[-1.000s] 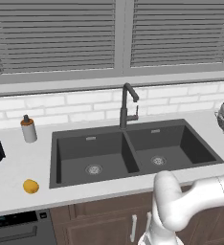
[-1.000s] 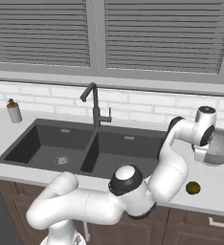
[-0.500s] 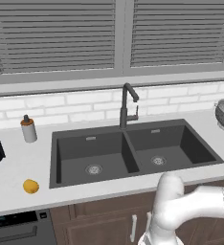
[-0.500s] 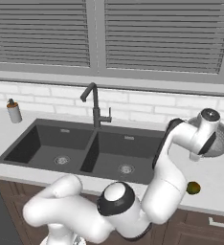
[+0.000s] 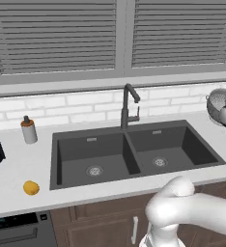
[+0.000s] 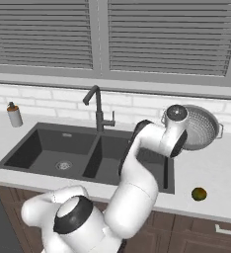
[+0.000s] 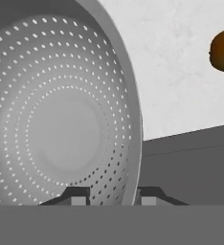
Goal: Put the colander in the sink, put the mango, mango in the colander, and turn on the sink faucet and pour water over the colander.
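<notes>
0 fruit in colander | gripper prob. clamped on rim | sink bare

**A white arm with dark joints**

The arm is built of smooth, glossy white rounded segments, swollen at the elbows. Dark grey to black bands ring the joints, and a round dark cap closes the nearest joint. The wrist ends in a grey-faced disc. The gripper carries two small dark fingertips with paler grey square pads.
</notes>
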